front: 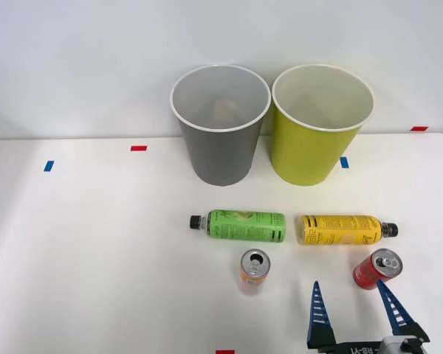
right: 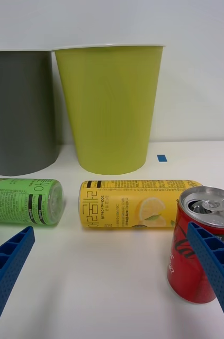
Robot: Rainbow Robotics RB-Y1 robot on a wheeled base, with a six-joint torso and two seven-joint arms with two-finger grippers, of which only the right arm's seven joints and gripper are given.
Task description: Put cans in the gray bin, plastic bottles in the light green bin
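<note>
My right gripper (front: 350,285) is open near the table's front edge, its blue fingers (right: 212,259) spread, nothing between them. The red can (front: 376,269) stands upright just beyond its right finger; in the wrist view the red can (right: 202,243) sits partly behind that finger. An orange-and-white can (front: 253,271) stands upright to the left. The yellow-label bottle (front: 343,230) and green-label bottle (front: 244,225) lie on their sides in a row behind the cans. At the back stand the gray bin (front: 220,125) and the light green bin (front: 319,125), side by side.
The white table (front: 96,243) has small blue and red tape marks (front: 138,148) near its back edge and one at the front. A white wall rises behind the bins. Open tabletop stretches to the left.
</note>
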